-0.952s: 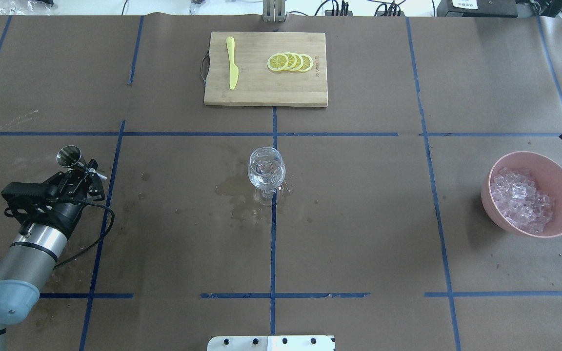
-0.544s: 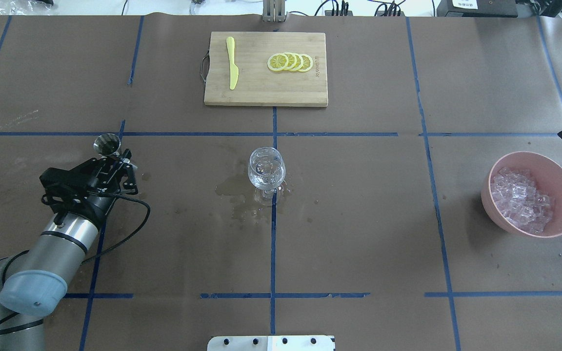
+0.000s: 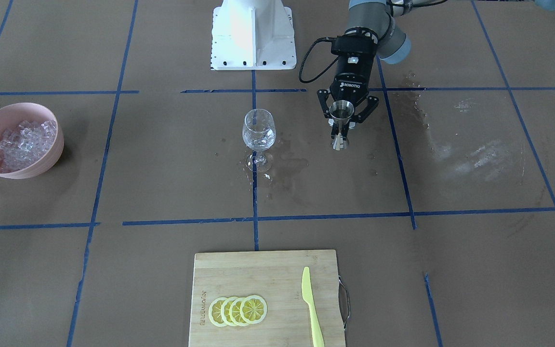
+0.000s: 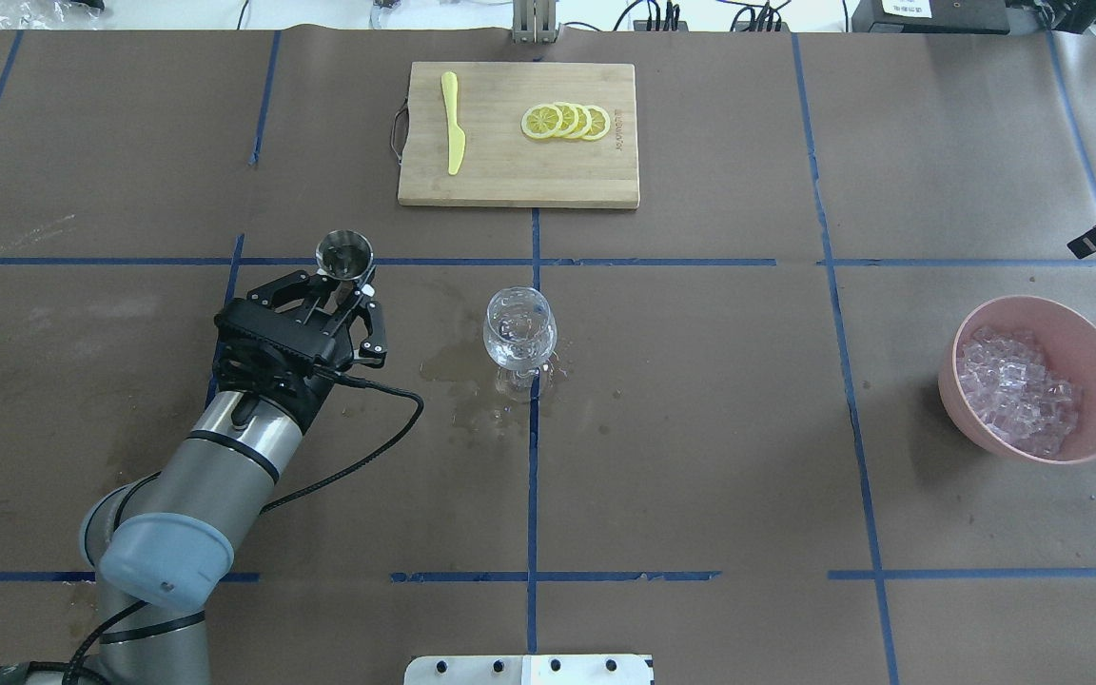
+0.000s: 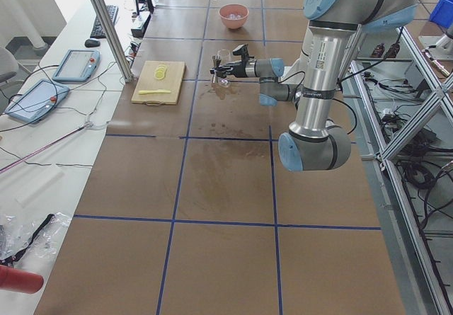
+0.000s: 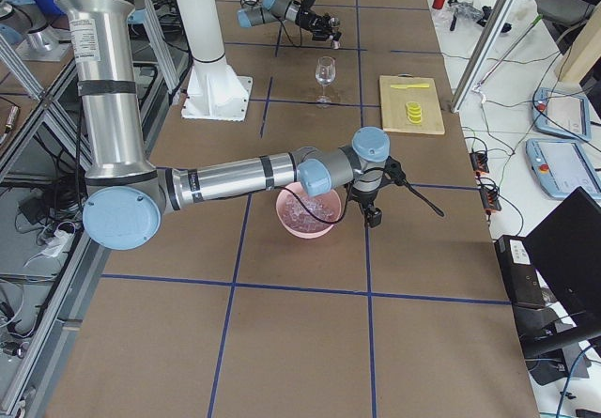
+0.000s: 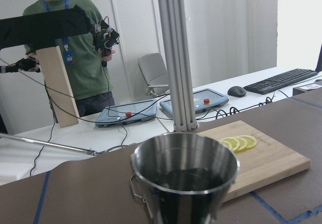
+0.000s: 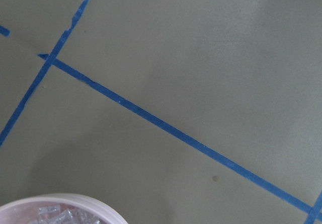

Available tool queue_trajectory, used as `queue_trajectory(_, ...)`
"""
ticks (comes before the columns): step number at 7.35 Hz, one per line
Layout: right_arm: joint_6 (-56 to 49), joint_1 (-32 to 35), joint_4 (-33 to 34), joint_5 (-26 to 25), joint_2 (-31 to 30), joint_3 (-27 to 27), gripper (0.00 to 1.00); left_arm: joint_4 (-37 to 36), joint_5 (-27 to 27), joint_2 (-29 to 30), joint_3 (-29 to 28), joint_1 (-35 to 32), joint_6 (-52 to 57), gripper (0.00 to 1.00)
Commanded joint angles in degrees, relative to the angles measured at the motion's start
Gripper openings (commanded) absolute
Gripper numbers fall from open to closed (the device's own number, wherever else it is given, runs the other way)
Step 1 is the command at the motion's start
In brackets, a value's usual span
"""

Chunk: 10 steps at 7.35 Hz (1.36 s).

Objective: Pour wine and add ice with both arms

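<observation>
Brown paper tabletop (image 4: 700,428), wet-stained around wine glass (image 4: 519,328)

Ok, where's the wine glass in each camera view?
Front-facing: glass at centre, on the blue line.
Overhead: glass at centre.
Left: glass far off, upper middle.
Right: glass at top middle.
Both wrist views: not in it.
Shared landmark: the board, at the end of that same blue line.
</observation>
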<state>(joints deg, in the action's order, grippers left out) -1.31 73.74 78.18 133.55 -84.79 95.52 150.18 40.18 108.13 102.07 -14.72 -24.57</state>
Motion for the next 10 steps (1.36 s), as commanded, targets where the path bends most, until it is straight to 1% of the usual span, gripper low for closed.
queue_trajectory(1, 6.45, -0.09, -0.66, -0.14, -0.12, -0.25, 1.0, -0.68, 3.58, 2.6, -0.2, 0.13, 10.22, 0.0)
queue_trajectory(2, 9.19, -0.09, -0.66, -0.14, -0.29, -0.16, 1.0, -4.16, 4.8, 3.92, -0.2, 0.13, 11.28, 0.0)
queue_trajectory(3, 10.44, -0.09, -0.66, -0.05, -0.64, 0.45, 1.0, -9.33, 5.17, 6.71, -0.12, 0.13, 12.43, 0.0)
queue_trajectory(4, 10.62, -0.09, -0.66, -0.05, -0.64, 0.45, 1.0, -10.69, 5.26, 6.83, 0.23, -0.13, 15.4, 0.0)
queue_trajectory(8, 11.15, -0.09, -0.66, -0.14, -0.56, -0.07, 1.0, -12.36, 5.52, 7.97, 0.76, -1.89, 34.71, 0.0)
queue_trajectory(10, 11.15, -0.09, -0.66, -0.14, -0.47, -0.25, 1.0, -12.37, 5.52, 8.15, 0.76, -1.72, 39.13, 0.0)
